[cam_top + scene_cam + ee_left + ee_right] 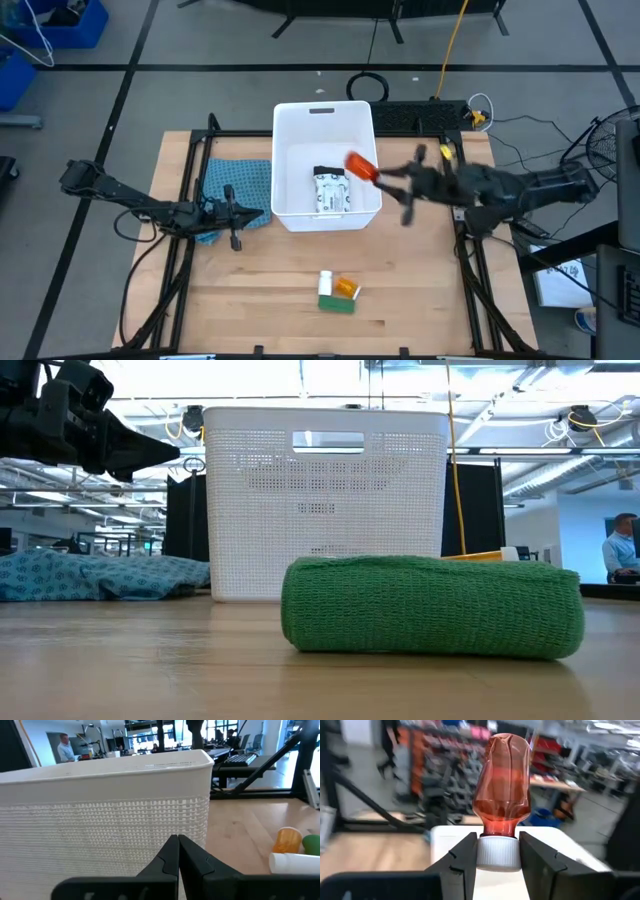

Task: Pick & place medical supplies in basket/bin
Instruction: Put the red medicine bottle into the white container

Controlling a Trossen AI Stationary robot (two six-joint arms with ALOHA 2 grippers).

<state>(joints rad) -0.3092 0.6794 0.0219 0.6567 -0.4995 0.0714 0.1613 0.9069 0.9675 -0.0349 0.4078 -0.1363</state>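
The white tub [325,165] stands at the table's middle, with the flat white printed packet [330,193] inside. My right gripper [378,175] holds an orange pill bottle [360,165] over the tub's right rim. A second orange bottle [345,288] with a white cap [326,281] lies against the rolled green cloth [337,304] on the table near the front edge. My left gripper [235,215] is shut and empty by the patterned cloth [238,185], left of the tub, its fingers [170,852] facing the tub's wall [100,820]. My right gripper pinches the bottle's white cap [499,854] between its two fingers. The fingers come roughly level from the table's right side. The orange body [502,780] sticks out ahead of the fingertips, toward the tub. The bottle is lifted clear, above the tub's right rim.
The blue-green cloth [90,575] lies on the table left of the tub. In the low view the rolled green cloth [430,605] lies close in front of the tub [325,500]. Blue crates [60,25] stand on the floor at the far left. A person [622,545] is in the room behind.
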